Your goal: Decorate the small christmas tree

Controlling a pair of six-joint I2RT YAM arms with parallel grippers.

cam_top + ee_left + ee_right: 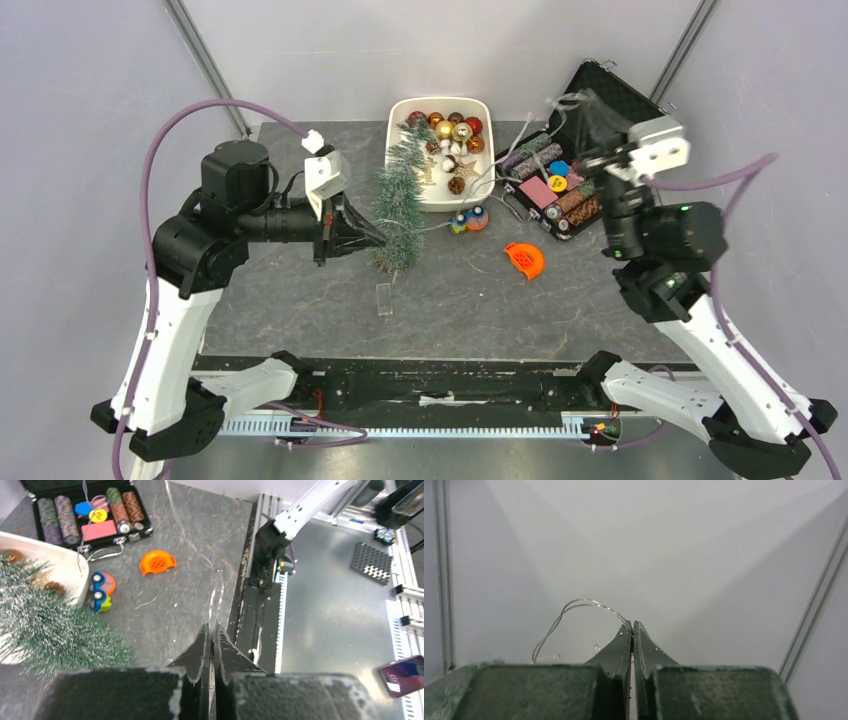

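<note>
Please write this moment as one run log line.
left claw: shut beside small christmas tree | right claw: raised, shut on thin wire | ornaments: in white tray

My table: dark grey stone-look top, pale veining, matte. Walls plain pale grey, left, back, right. Two slanted metal struts at back corners. Toothed aluminium rail along near edge. Light soft, even, from above; shadows faint. My left wrist view: lighter grey surface below table edge, black perforated mat and phone lying on it.
</note>
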